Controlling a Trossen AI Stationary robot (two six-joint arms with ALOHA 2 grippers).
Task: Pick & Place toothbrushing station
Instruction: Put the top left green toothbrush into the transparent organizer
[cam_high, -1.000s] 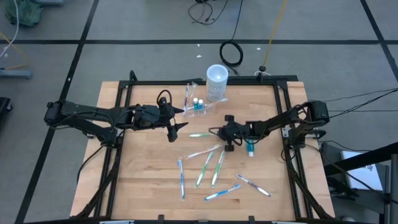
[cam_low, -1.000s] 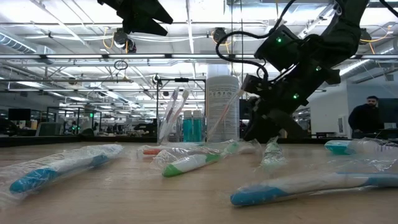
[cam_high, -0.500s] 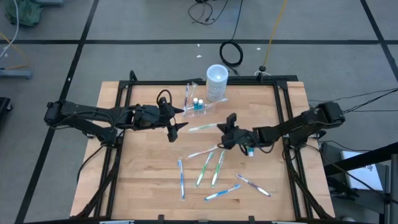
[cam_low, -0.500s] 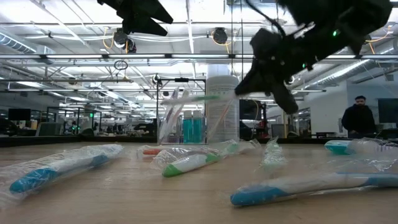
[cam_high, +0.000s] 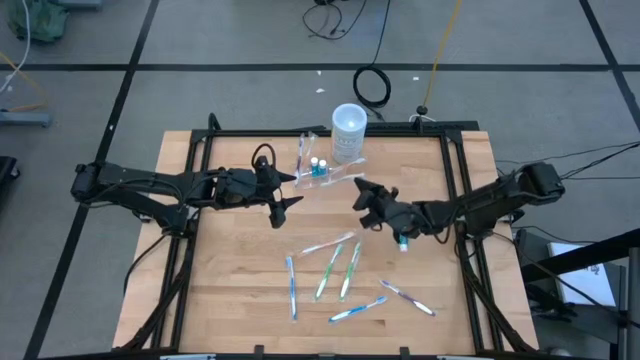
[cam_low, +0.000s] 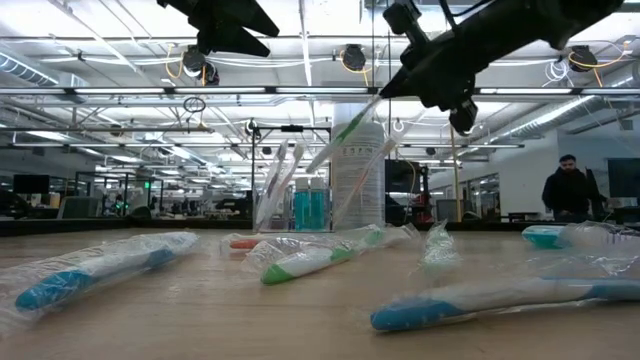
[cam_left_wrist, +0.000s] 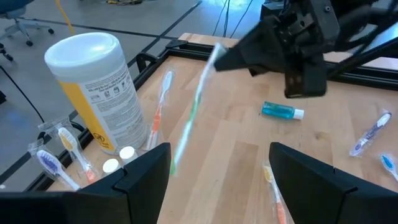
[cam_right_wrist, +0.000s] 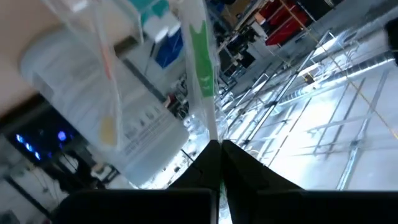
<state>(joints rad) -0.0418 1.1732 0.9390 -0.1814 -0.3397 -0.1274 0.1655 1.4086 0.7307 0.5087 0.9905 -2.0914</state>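
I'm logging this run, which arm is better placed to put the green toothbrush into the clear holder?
Right: the right gripper already holds the green toothbrush raised beside the clear holder. The left gripper waits open, empty.

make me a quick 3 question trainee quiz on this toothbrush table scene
1. True or false: the right claw holds a green wrapped toothbrush in the air.
2. Which stands nearest the clear holder? A) white cup B) teal bottle C) black cable coil
3. Fill in: the left claw hovers over the table with its fingers ____.

Key: 1 true; 2 A; 3 open
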